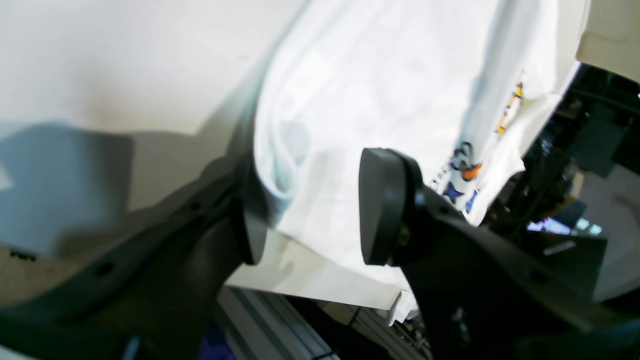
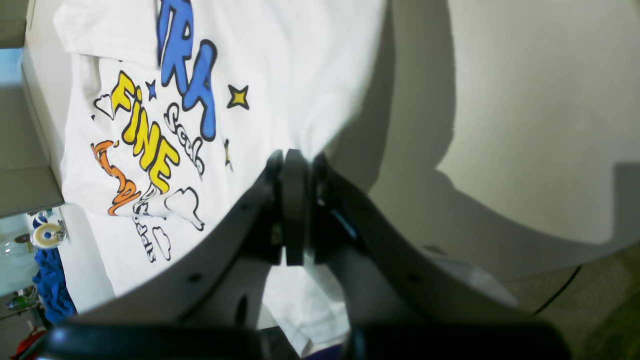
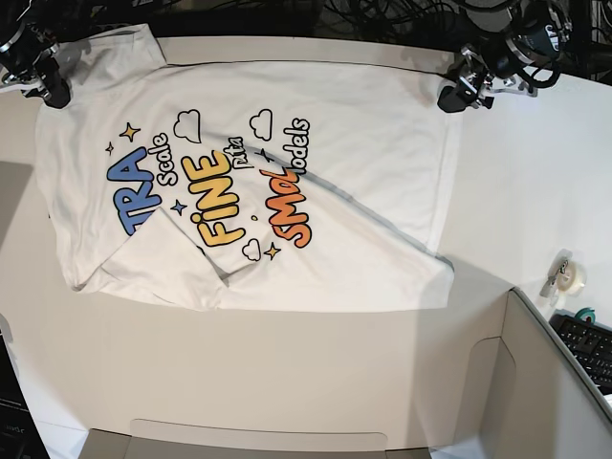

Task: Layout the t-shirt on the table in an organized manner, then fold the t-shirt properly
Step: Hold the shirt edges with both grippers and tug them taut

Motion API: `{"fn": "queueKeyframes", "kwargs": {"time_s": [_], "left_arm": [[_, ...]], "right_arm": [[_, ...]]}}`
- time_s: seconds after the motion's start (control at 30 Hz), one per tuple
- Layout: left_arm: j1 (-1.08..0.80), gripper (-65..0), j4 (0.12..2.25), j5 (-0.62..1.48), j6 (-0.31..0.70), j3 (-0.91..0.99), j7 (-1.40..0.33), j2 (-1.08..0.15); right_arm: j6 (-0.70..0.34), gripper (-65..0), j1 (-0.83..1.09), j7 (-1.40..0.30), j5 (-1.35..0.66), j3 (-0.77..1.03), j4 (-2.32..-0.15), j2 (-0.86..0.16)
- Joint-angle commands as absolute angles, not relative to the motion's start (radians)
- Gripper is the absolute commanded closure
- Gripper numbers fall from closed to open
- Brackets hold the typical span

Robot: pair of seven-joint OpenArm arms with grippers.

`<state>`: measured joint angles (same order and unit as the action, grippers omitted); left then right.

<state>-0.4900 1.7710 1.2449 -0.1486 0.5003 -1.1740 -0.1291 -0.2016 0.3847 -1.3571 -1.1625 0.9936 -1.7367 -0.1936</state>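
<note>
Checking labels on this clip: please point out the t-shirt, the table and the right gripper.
t-shirt (image 3: 363, 124): base view, plain white chest area.
table (image 3: 287, 363): base view, bare top.
right gripper (image 2: 295, 157): right wrist view, shut fingertips.

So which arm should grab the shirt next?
Probably the left. The left gripper is open, with an edge of the shirt lying between its jaws, so it only needs to close. The right gripper is shut at the shirt's other end, seemingly pinching the cloth.
</note>
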Motion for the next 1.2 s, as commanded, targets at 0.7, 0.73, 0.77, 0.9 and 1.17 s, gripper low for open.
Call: {"fn": "queueKeyframes", "kwargs": {"time_s": [0.7, 0.73, 0.77, 0.9, 1.17], "left_arm": [[-0.427, -22.1, 1.646, 1.260, -0.143, 0.493, -1.187, -0.130], [-0.427, -19.1, 1.646, 1.260, -0.143, 0.493, -1.187, -0.130], [-0.427, -14.7, 1.643, 1.260, -0.143, 0.493, -1.182, -0.130], [-0.427, 0.0, 1.583, 1.260, -0.142, 0.493, -1.182, -0.131], [-0.427, 0.0, 1.569, 1.260, -0.140, 0.501, -1.176, -0.137]], "right_arm": [[-0.203, 0.0, 0.375, -1.353, -1.185, 0.998, -1.748, -0.211], [-0.203, 0.0, 0.374, -1.353, -1.185, 0.998, -1.748, -0.211], [-0.203, 0.0, 0.374, -1.353, -1.185, 0.998, -1.748, -0.211], [-0.203, 0.0, 0.369, -1.353, -1.156, 0.998, -1.748, -0.209], [-0.203, 0.0, 0.363, -1.354, -1.144, 0.997, -1.748, -0.186]]}}
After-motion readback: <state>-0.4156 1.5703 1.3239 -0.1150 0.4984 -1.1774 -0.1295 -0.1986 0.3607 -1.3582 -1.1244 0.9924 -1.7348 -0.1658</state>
